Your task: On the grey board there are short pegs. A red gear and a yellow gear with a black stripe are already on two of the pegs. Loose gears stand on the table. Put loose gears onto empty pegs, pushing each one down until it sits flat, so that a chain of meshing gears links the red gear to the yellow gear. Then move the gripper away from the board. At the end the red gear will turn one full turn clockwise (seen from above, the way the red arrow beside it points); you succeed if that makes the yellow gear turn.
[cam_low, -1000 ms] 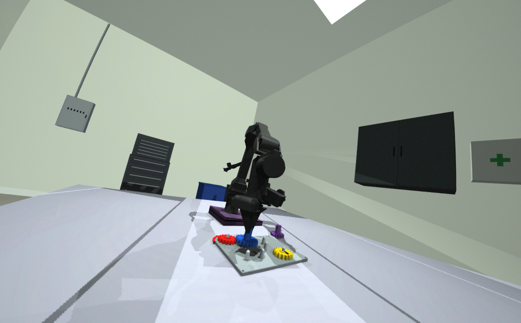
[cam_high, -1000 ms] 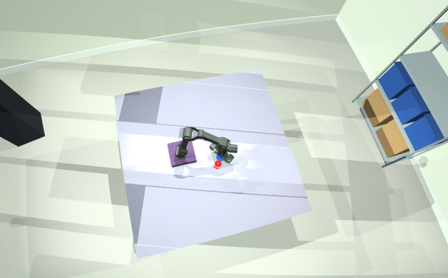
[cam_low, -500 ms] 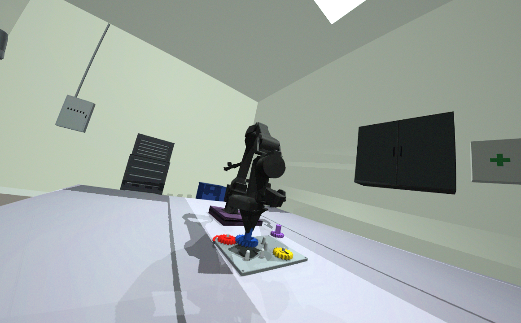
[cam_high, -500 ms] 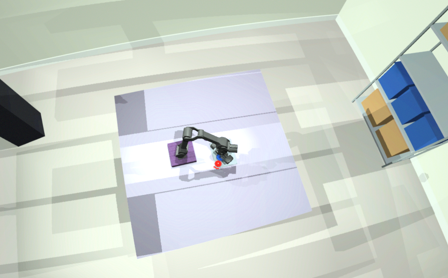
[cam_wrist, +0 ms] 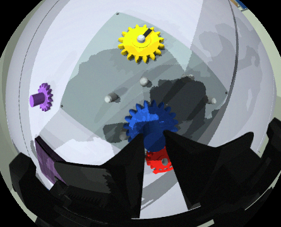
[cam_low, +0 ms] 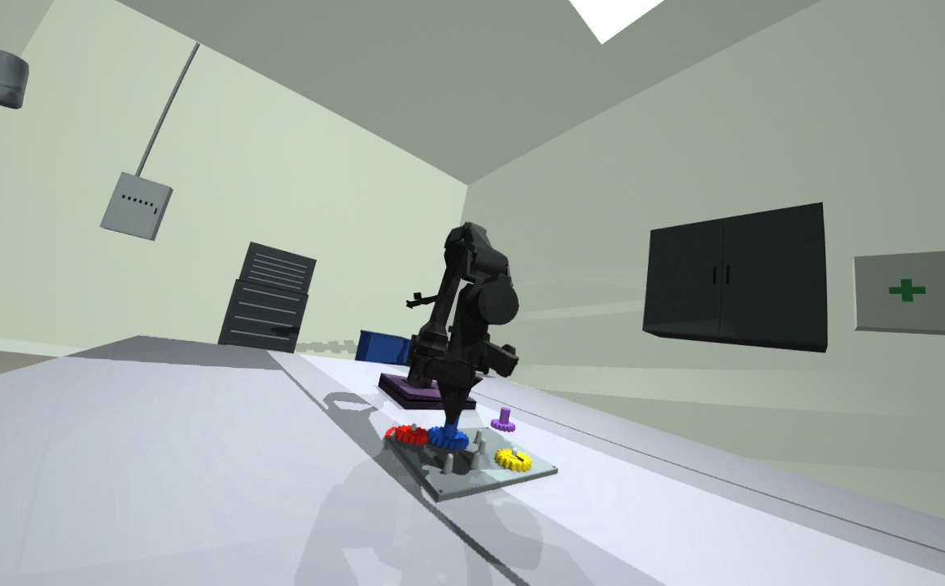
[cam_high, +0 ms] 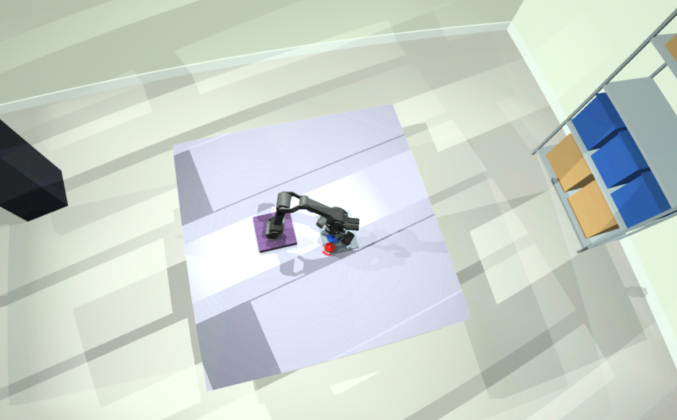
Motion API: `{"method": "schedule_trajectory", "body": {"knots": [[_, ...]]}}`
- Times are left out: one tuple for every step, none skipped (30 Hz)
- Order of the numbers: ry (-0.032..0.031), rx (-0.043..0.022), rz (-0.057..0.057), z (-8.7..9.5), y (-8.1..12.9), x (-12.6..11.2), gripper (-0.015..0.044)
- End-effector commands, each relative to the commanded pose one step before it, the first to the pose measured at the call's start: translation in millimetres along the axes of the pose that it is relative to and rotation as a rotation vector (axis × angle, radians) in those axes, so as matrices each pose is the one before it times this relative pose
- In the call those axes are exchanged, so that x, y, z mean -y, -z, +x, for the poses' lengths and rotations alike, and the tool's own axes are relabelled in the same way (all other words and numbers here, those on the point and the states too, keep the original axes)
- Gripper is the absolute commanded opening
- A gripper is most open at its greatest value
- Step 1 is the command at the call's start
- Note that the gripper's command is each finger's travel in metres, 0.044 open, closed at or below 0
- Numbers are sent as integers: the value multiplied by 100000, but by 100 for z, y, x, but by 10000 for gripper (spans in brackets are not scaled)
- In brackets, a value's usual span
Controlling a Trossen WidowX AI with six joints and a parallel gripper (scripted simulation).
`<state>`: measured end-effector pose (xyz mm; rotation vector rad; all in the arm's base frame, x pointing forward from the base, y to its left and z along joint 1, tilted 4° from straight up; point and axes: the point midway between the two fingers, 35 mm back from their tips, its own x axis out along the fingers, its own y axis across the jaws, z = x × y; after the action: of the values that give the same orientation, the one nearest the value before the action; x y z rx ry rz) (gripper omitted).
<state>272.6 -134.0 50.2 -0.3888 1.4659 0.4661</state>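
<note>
My gripper (cam_low: 451, 422) (cam_wrist: 153, 135) is shut on the blue gear's upright handle. The blue gear (cam_high: 332, 238) (cam_low: 448, 439) (cam_wrist: 140, 118) is right beside the red gear (cam_high: 328, 247) (cam_low: 411, 435) (cam_wrist: 157, 157) at the board's near-red corner; whether it sits fully flat on a peg is hidden. The yellow gear (cam_low: 513, 460) (cam_wrist: 137, 47) with a black stripe is on its peg at the opposite side of the grey board (cam_low: 461, 491) (cam_wrist: 83, 75). Bare pegs, such as one peg (cam_low: 448, 463) and another peg (cam_wrist: 144, 81), stand between them. A purple gear (cam_low: 503, 423) (cam_wrist: 46, 97) with a handle stands on the table off the board.
The purple base plate (cam_high: 262, 245) (cam_low: 406, 397) (cam_wrist: 45, 161) under the arm is behind the board. Several pegs rise from the board around the blue gear, including a peg (cam_wrist: 112, 96) and a peg (cam_wrist: 213, 101). The table (cam_high: 330, 313) extends around the board.
</note>
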Motion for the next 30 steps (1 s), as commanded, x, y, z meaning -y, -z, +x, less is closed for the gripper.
{"method": "schedule_trajectory", "body": {"knots": [[142,-287,-6163,101,89,-142,0],[-2,-4,-511,-4,46,-23,0],[0,-4,-134,-2,46,-6,0],[1,-4,136,-5,41,7,0],[1,-1,157,-4,16,8,0],[1,-2,326,-7,21,16,0],[2,-2,564,-10,23,26,0],[3,-2,833,-10,21,36,0],[4,-1,1138,-8,13,44,0],[4,0,1452,-5,1,50,0],[4,1,1671,-2,-13,48,0],[4,2,1773,-3,-25,40,0],[3,3,1847,-4,-35,29,0],[2,4,1911,1,-41,17,0],[1,4,1957,8,-43,4,0],[-1,4,1976,13,-42,-9,0],[-2,4,1964,13,-36,-20,0],[-2,3,1921,16,-28,-30,0],[-3,2,1848,21,-17,-36,0],[-3,1,1747,27,-5,-39,0],[-3,0,1621,24,7,-39,0],[-3,-1,1470,18,18,-35,0],[-2,-2,1295,11,28,-29,0],[-1,-3,1102,6,35,-20,0],[-1,-5,1316,5,58,-14,0],[1,-4,765,2,50,6,0],[2,-4,384,-2,42,20,0],[2,-2,76,-7,26,23,0],[2,-1,-57,-6,12,17,0],[2,-1,-189,-8,11,25,0]]}}
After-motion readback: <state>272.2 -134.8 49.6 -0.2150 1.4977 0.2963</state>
